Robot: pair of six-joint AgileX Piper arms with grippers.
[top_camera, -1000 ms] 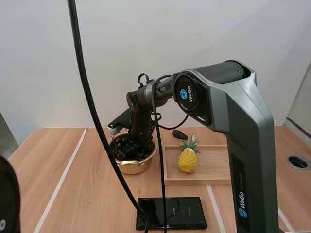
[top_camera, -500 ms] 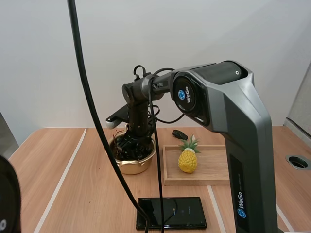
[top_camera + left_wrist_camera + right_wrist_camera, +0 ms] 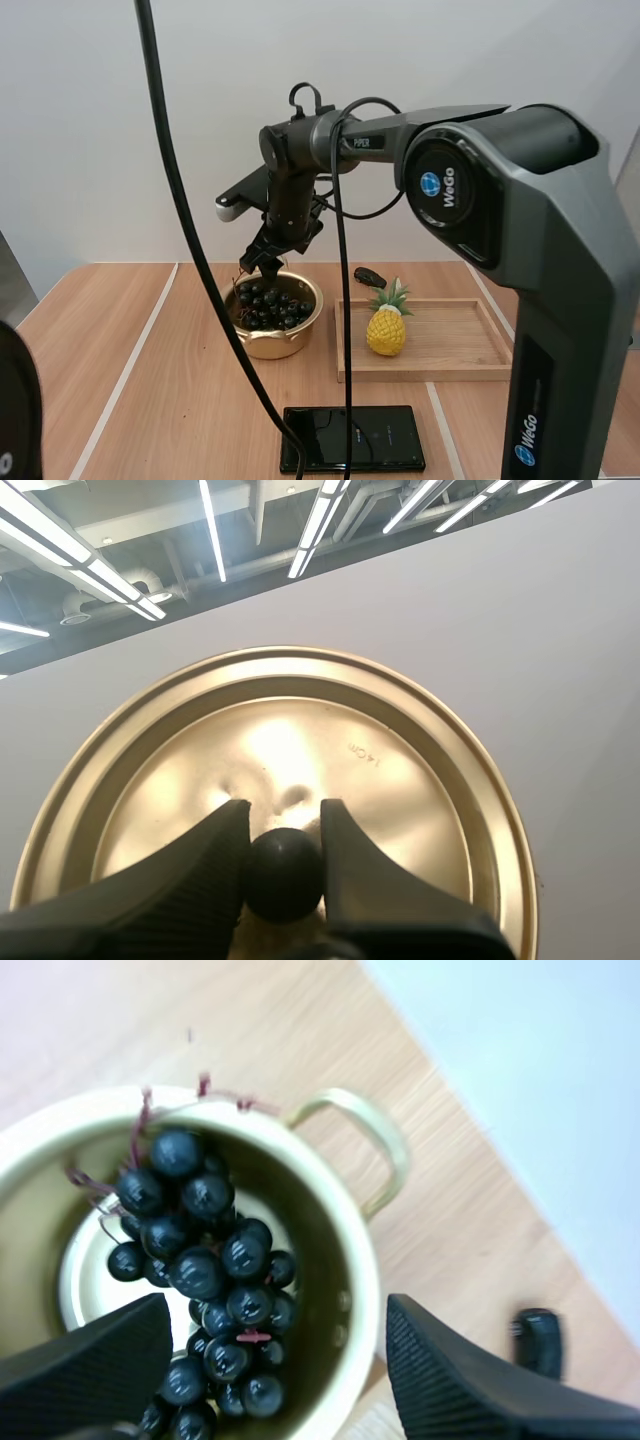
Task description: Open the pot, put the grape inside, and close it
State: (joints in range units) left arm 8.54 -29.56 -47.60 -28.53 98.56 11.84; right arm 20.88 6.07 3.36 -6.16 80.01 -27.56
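high view: right hand (image 3: pixel 262 262) hangs above the pot (image 3: pixel 285 338), grapes (image 3: pixel 268 303) inside; tray (image 3: pixel 440 368) just beside, bare worktop (image 3: pixel 120 400) left. left wrist: left hand (image 3: pixel 283 815) clenched on the lid (image 3: pixel 400 770) knob (image 3: pixel 284 875). right wrist: fingers (image 3: pixel 90 1355) released, apart over the rim (image 3: pixel 365 1260).

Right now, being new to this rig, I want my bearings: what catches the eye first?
Dark grapes sit in the gold pot, with the right gripper open just above them. The left gripper pinches the lid by its black knob. A pineapple stands on the wooden tray beside the pot.
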